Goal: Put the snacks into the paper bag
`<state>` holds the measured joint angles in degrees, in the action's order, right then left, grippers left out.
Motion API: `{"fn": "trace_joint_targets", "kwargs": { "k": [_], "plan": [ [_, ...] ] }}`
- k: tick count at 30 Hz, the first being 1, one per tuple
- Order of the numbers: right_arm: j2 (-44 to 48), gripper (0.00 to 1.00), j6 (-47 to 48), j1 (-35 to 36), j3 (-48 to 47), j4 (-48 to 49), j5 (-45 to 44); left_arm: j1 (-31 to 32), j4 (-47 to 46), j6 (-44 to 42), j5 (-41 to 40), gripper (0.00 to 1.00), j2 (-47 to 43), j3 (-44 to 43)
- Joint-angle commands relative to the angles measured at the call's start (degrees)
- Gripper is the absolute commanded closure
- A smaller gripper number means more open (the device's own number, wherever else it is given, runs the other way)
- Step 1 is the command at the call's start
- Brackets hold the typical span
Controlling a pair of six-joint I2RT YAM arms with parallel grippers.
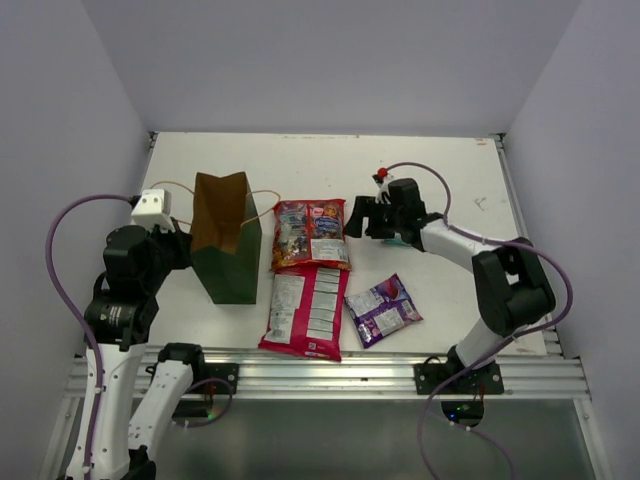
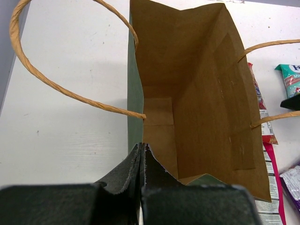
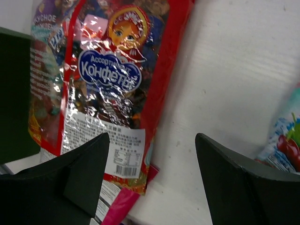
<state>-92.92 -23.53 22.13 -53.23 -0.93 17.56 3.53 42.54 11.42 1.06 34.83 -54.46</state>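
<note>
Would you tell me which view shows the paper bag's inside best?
The left wrist view: it looks straight into the paper bag, showing brown walls and a bare floor. The top external view glimpses only its upper inner wall; the right wrist view, a dark green sliver.

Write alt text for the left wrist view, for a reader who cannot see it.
The left gripper pinches the near rim of the open green paper bag, whose brown inside shows no snack. Packets lie on the white table to its right.
</note>
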Motion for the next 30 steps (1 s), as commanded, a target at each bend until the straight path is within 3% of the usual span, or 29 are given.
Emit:
{"fn": "trace_joint_targets", "kwargs": {
  "k": [1, 9, 19, 30],
  "plan": [
    [-2.16, 0.22, -3.80, 1.59, -4.69, 6.55, 3.00, 0.25, -1.85, -0.35, 0.26, 1.00, 0.06, 0.14],
    [-4.01, 0.21, -3.10, 7.05, -2.84, 8.40, -1.65, 0.25, -1.76, -0.52, 0.96, 1.00, 0.33, 0.14],
    [-10.70, 0.18, 0.67, 7.05, -13.29, 5.50, -10.00, 0.43, -0.88, -0.96, 0.52, 1.00, -1.08, -0.12],
    [-22.03, 0.17, 3.14, 7.14, -23.58, 1.90, -12.80, 0.95, 0.08, -1.22, -0.36, 1.00, -1.08, -0.91]
  ]
}}
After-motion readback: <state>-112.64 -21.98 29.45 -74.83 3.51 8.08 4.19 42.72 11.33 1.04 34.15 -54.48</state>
